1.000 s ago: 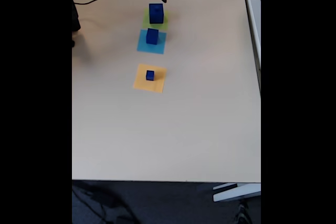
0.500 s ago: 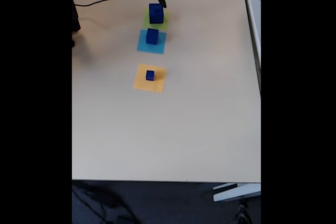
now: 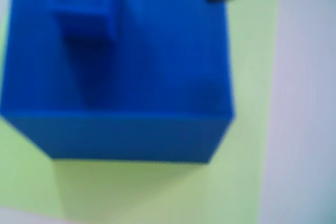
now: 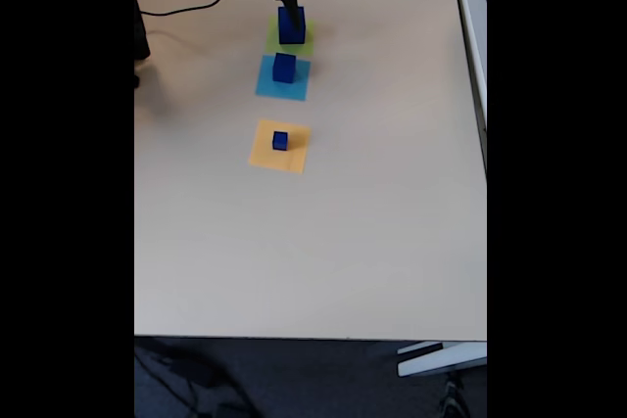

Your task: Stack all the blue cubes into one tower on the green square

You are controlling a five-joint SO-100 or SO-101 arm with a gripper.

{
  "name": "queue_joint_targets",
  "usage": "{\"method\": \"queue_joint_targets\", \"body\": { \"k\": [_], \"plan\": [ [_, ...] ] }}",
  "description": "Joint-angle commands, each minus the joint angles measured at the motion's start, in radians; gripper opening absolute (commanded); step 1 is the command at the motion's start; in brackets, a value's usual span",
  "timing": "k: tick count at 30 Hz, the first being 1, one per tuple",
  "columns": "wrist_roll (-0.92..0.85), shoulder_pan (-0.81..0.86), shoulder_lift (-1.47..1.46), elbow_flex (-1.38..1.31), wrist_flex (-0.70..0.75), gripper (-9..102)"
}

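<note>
Gripper (image 4: 291, 9) hung just over largest blue cube (image 4: 291, 24) on green square (image 4: 305, 47), near table's far edge; jaw spread unclear. Best approach: descend centred, squarely.

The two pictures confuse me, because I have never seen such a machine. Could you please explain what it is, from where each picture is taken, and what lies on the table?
It is a small robot arm with a two-finger claw. The fixed view looks down at a pale table from above. The wrist view comes from a camera on the arm, very close and blurry. Three flat squares lie in a row: the green square, a light-blue square and an orange square. Each carries one blue cube: large cube, middle cube, small cube. The claw sits just above the large cube; whether it grips it, I cannot tell.
</note>
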Motion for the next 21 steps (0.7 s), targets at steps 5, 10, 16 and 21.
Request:
{"method": "queue_joint_targets", "body": {
  "k": [5,10,16,21],
  "plan": [
    [-0.04,0.031,-0.008,-0.081,0.017,31],
    [-0.034,0.028,-0.031,-0.103,0.021,31],
    [-0.017,0.023,-0.051,-0.127,0.041,31],
    [0.012,0.02,-0.063,-0.169,0.103,30]
  ]
}}
